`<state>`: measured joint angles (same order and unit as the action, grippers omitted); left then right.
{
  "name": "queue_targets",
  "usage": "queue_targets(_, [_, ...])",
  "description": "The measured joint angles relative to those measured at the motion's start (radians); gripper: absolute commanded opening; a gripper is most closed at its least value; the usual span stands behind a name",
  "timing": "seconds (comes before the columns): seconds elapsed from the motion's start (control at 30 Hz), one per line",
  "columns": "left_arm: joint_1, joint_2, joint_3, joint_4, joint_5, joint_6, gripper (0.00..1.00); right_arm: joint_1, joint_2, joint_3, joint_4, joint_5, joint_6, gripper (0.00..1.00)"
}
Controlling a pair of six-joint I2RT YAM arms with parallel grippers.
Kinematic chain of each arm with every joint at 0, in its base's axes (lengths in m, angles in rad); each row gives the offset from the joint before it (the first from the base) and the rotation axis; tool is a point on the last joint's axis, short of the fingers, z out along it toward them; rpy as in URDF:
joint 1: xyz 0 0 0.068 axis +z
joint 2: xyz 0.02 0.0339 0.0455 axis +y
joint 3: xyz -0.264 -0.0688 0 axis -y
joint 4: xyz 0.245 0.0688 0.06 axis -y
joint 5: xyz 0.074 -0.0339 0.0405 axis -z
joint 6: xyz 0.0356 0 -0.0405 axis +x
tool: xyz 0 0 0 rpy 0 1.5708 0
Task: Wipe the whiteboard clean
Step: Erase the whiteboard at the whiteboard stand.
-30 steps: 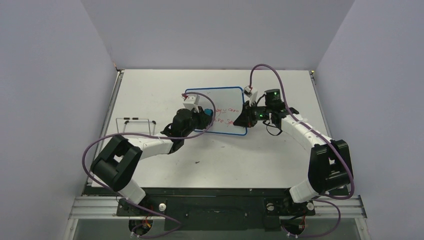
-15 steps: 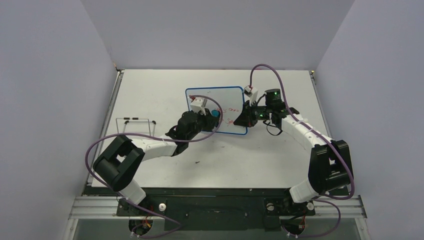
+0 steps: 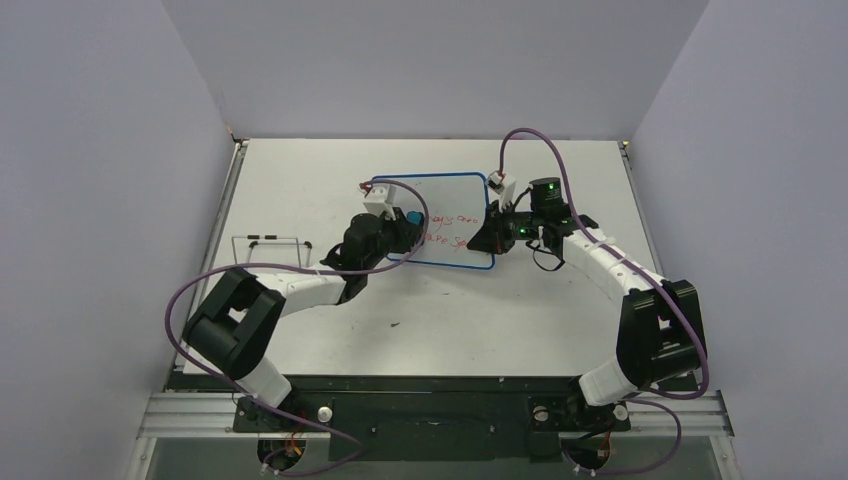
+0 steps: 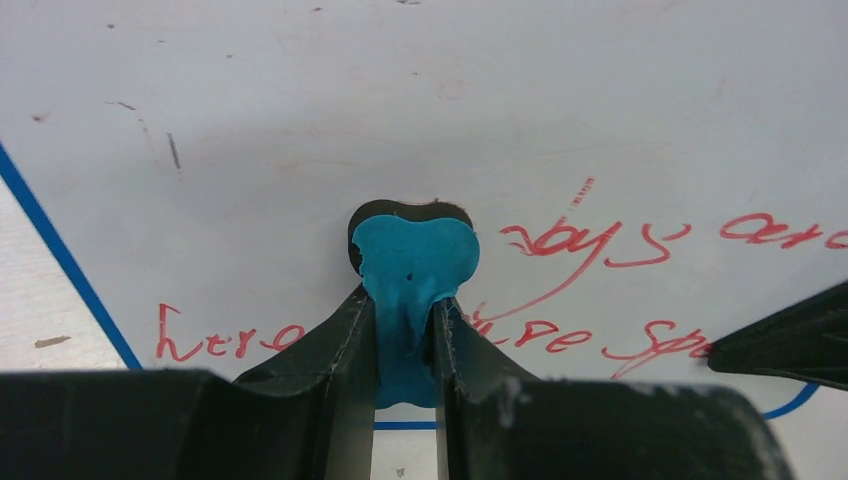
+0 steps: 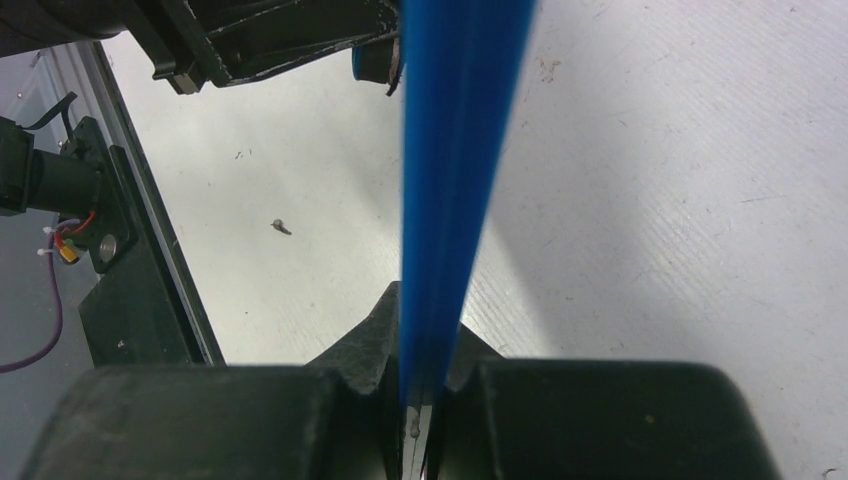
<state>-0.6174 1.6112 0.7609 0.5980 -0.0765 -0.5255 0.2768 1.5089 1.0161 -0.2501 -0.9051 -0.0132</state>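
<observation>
The left arm (image 3: 300, 288) and right arm (image 3: 600, 262) are built of white tubular shells linked by chunky black joint housings. A purple cable (image 3: 175, 310) loops loosely from each base up to a small white camera block (image 3: 378, 203) at the wrist. Small green lights (image 3: 546, 186) glow on the right arm's black wrist joint. The left end effector (image 4: 402, 305) and right end effector (image 5: 425, 320) have matte black, wedge-shaped fingers (image 4: 340, 350), scuffed pale along their edges.

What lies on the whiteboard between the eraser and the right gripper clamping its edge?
Red handwriting, two lines of it, crosses the whiteboard between the eraser and the right gripper; the left wrist view shows it.
</observation>
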Motion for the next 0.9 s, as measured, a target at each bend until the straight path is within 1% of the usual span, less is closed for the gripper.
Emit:
queue_targets(0.43, [-0.064,0.006,0.000,0.057,0.111,0.040,0.00,0.000,0.000,0.000,0.000,-0.001,-0.005,0.00])
queue_targets(0.6, [-0.058,0.008,-0.003,0.059,0.093,0.013,0.00,0.001,0.000,0.000,0.000,-0.001,-0.004,0.00])
queue_targets(0.77, [-0.030,0.008,-0.004,0.042,0.068,-0.031,0.00,0.001,0.000,0.000,0.001,0.000,-0.001,0.00])
queue_targets(0.9, [-0.031,0.008,-0.004,0.043,0.066,-0.035,0.00,0.002,0.000,0.000,0.001,0.000,-0.001,0.00])
